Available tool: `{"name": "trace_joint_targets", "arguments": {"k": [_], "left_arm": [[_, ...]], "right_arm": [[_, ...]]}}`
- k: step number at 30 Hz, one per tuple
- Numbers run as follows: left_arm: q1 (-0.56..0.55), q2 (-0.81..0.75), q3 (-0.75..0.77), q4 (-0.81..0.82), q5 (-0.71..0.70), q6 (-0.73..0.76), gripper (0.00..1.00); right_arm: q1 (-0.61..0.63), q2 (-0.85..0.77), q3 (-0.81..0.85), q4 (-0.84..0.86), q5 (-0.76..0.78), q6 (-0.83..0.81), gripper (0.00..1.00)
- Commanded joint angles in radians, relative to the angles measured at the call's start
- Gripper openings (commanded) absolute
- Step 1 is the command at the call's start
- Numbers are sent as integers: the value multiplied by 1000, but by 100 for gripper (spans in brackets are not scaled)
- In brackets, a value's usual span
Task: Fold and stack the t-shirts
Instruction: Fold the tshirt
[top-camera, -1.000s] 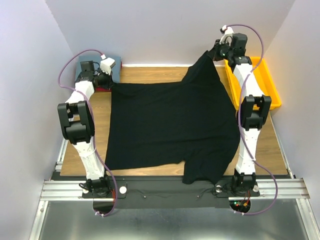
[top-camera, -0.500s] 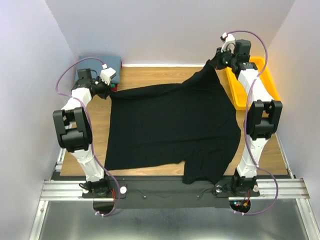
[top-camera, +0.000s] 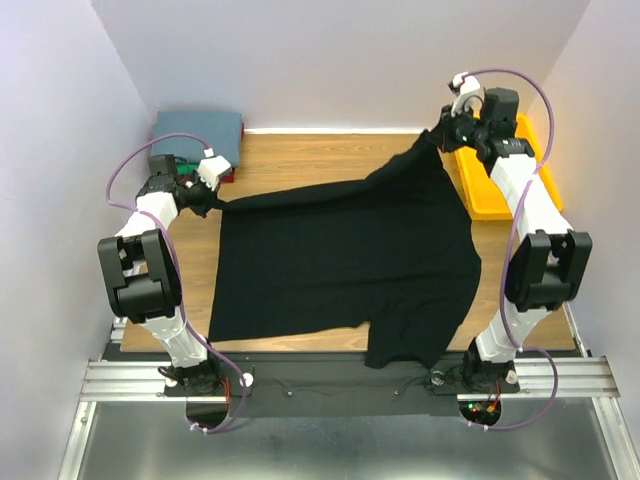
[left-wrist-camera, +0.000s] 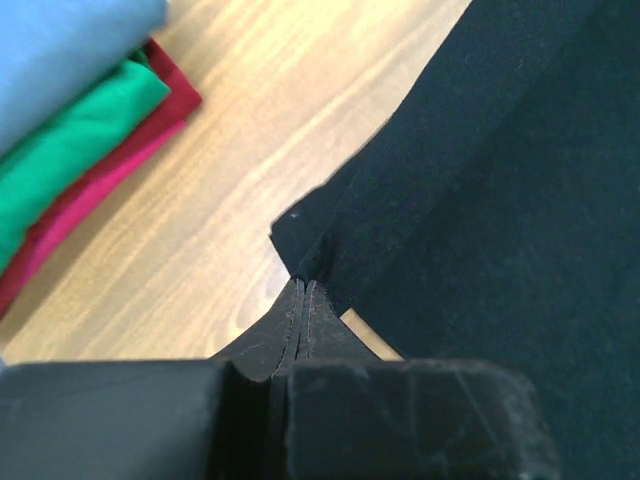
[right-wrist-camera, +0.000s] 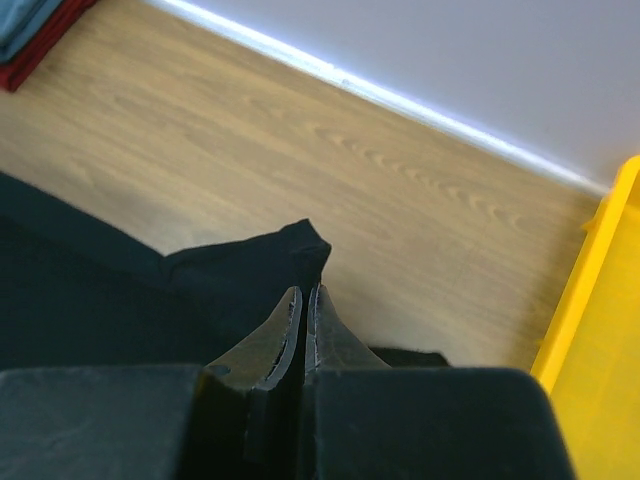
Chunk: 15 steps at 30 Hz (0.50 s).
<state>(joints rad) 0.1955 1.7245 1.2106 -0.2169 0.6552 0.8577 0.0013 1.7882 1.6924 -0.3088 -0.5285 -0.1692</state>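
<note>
Pinching far corners of the black t-shirt (top-camera: 340, 260), left fingers (left-wrist-camera: 265, 348) and right fingers (right-wrist-camera: 268, 345) each clamped on cloth

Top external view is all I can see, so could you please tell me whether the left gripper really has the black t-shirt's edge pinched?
Observer: Yes. The left wrist view shows the left gripper shut on a corner of the black t-shirt, with the cloth puckered at the tips.
Operator: Thank you. And the right one?
Observer: The right gripper is shut on the shirt too, and a small peak of cloth pokes out past its tips.
Operator: How is the folded stack layered?
Observer: The grey-blue tee is on top, the green tee is in the middle, and the red tee is at the bottom.
</note>
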Motion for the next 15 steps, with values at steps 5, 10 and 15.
{"name": "trace_joint_targets", "arguments": {"k": [5,10,15], "left_arm": [[12,-52,-28,-19,24,66,0],[12,-46,-48,-42,18,106,0],[10,-22,-74,-79,-11,155,0]], "right_arm": [[3,-162,-177,-58,-2,-53,1],[3,-220,-262,-108,-30,-76,0],[3,-245,-364,-125,-15,-95,1]]}}
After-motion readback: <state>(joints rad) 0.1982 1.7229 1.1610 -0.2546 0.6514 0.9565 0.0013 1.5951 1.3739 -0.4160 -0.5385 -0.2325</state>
